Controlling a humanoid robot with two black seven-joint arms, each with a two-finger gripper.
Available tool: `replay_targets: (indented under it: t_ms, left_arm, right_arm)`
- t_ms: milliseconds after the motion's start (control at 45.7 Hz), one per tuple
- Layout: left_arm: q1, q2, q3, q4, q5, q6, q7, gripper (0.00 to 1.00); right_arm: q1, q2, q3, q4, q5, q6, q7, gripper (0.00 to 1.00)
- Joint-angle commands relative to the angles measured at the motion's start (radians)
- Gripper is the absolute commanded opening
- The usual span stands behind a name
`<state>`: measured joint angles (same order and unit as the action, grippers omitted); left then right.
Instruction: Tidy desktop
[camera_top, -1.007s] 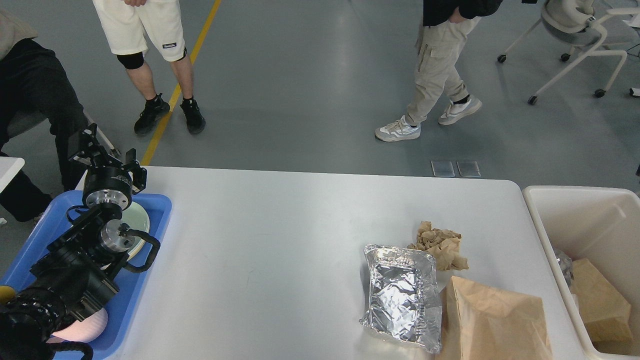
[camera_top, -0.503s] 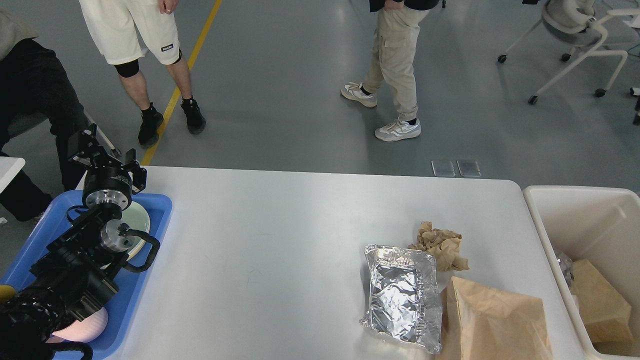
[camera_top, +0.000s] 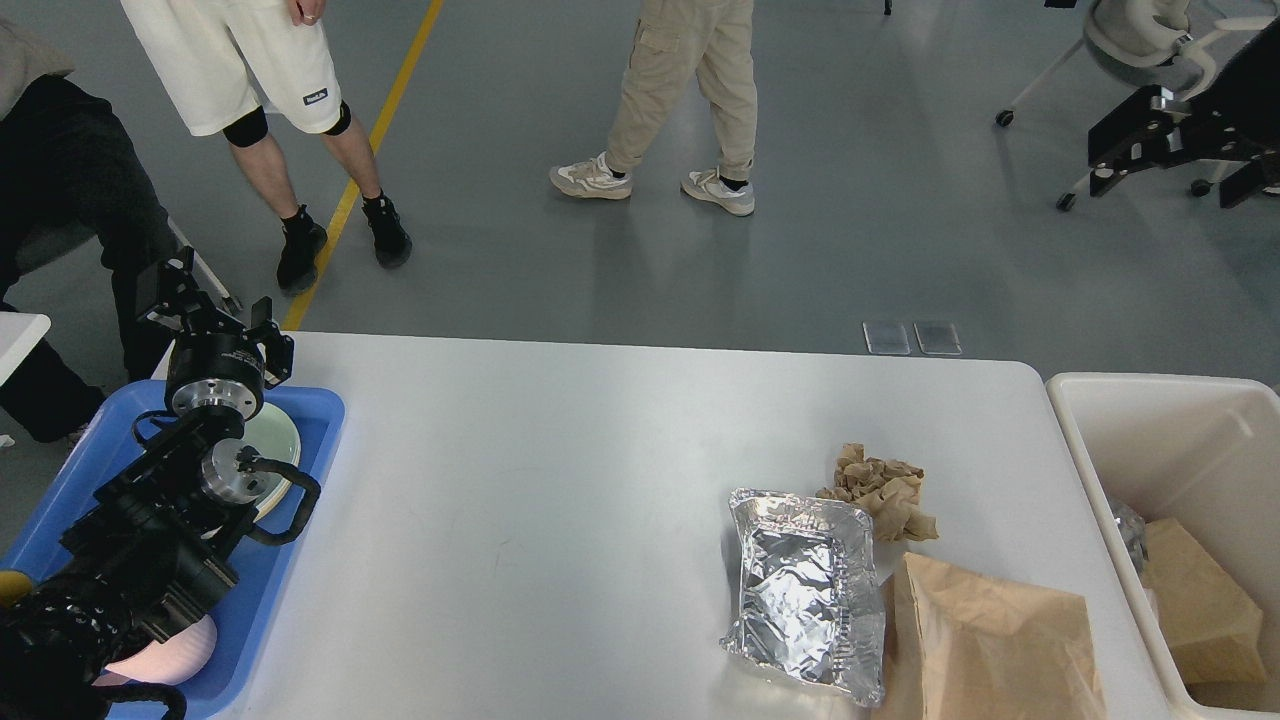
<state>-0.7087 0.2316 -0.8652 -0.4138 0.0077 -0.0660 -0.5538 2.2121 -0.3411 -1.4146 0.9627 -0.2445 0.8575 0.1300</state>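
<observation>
The large smooth white rectangular desktop (camera_top: 560, 480) with rounded corners is seen spanning most of the head view, its far edge bordering a grey floor. On its right part a crumpled silver foil container (camera_top: 805, 590) is lying flat; a crumpled ball of brown paper (camera_top: 882, 490) is found touching its far right corner, and a flat brown paper bag (camera_top: 985, 645) is lying just beside its right edge, reaching the view's bottom border. A cream-white rectangular plastic bin (camera_top: 1160, 440) is placed against the desktop's right end, and more brown paper (camera_top: 1195, 605) is seen inside it.

At the left end a blue plastic tray (camera_top: 300, 480) is set, with a pale round plate (camera_top: 275, 440) lying in it, largely covered by the black left arm. The left gripper (camera_top: 205, 315) is held above the tray's far edge; its two fingers are seen parted, with nothing between them. A pinkish rounded object (camera_top: 165, 655) is visible in the tray's near part, half hidden under the arm.

The right gripper (camera_top: 1135, 135) is raised at the upper right, well apart from the desktop, in front of a white wheeled chair (camera_top: 1130, 40); whether its fingers are parted or closed cannot be told
</observation>
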Motion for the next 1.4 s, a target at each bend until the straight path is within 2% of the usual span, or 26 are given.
replay_targets:
  t_ms: [0,241,657,876,1116,1379]
  left_arm:
    - [0.000,0.000,0.000,0.000,0.000,0.000,0.000,0.96]
    - [0.000,0.000,0.000,0.000,0.000,0.000,0.000,0.96]
    - [0.000,0.000,0.000,0.000,0.000,0.000,0.000,0.96]
    - [0.000,0.000,0.000,0.000,0.000,0.000,0.000,0.96]
    - [0.000,0.000,0.000,0.000,0.000,0.000,0.000,0.96]
    - [0.000,0.000,0.000,0.000,0.000,0.000,0.000,0.96]
  right_arm:
    - [0.005,0.094,0.019,0.028,0.016,-0.012,0.000,0.99]
    - [-0.078,0.264,0.065,0.021,0.056,-0.046,0.000,0.98]
    - [-0.411,0.424,0.085,-0.055,0.030,-0.256,-0.007,0.99]
    - [-0.557,0.429,0.083,-0.156,-0.010,-0.341,-0.007,0.99]
    - [-0.713,0.396,0.082,-0.295,-0.010,-0.350,-0.007,0.99]
    - [-0.792,0.360,0.080,-0.309,-0.007,-0.397,-0.007,0.99]
